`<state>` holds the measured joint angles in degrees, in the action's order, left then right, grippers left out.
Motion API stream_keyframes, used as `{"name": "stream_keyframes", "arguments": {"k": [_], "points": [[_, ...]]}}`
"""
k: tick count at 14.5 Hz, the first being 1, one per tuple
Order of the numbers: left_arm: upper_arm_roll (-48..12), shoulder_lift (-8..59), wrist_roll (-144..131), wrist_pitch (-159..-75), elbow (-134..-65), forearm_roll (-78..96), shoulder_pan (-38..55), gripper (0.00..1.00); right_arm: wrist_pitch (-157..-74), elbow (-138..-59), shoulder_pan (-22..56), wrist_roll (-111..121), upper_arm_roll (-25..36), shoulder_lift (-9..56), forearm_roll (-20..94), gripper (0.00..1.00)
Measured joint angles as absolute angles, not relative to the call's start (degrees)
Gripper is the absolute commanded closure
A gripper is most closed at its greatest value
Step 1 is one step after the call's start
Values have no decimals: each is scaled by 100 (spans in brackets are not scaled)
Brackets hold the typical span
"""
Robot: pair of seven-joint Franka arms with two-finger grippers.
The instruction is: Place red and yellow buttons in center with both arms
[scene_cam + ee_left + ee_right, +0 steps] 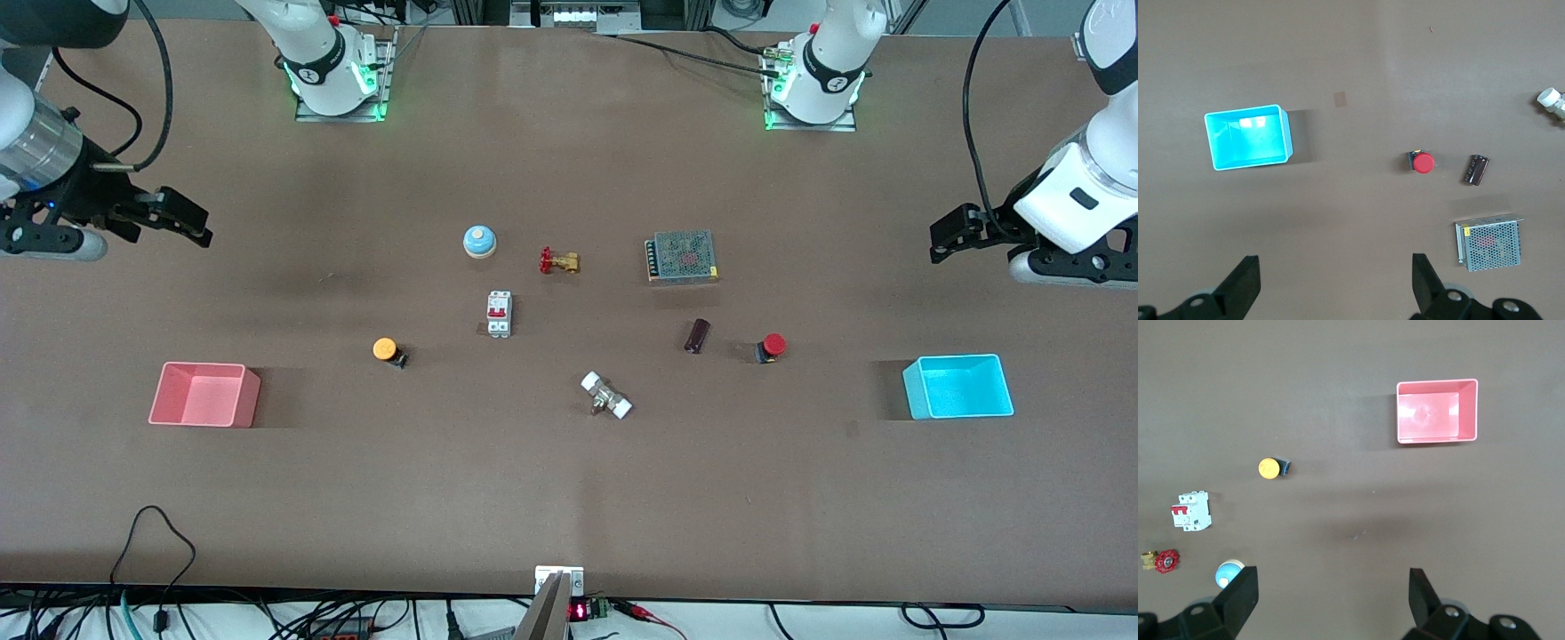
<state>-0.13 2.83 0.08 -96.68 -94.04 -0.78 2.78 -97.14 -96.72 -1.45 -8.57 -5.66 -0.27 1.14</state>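
Overhead, your left gripper (944,240) hangs in the air at the left arm's end of the table, fingers (1426,283) spread wide and holding nothing; its wrist is bent so the hand points straight down. Your right gripper (185,222) mirrors it above the right arm's end, fingers (1423,595) parted and empty too.

Red button (772,347): lying on the brown tabletop (569,498), just beside a dark cylinder (696,335), between it and the cyan bin (958,387). A perforated metal box (682,257) sits farther from the front camera than the cylinder.

Yellow button (388,350): on the tabletop between the pink bin (204,395) and a white breaker with red switches (499,314). It appears tipped on its side, though that is hard to confirm.

Mid-table: blue bell (479,241), brass valve with red handle (558,261), and a white-ended fitting (606,396) nearest the front camera. Both buttons lie well apart from each other.
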Motion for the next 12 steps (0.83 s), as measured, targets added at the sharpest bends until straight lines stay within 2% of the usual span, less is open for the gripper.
{"name": "stream_keyframes", "arguments": {"k": [12], "points": [[-31,283,8,-9602,-9403,-77,280,0,-9421,-9455,-145,-857,-555,115,100,0]]}}
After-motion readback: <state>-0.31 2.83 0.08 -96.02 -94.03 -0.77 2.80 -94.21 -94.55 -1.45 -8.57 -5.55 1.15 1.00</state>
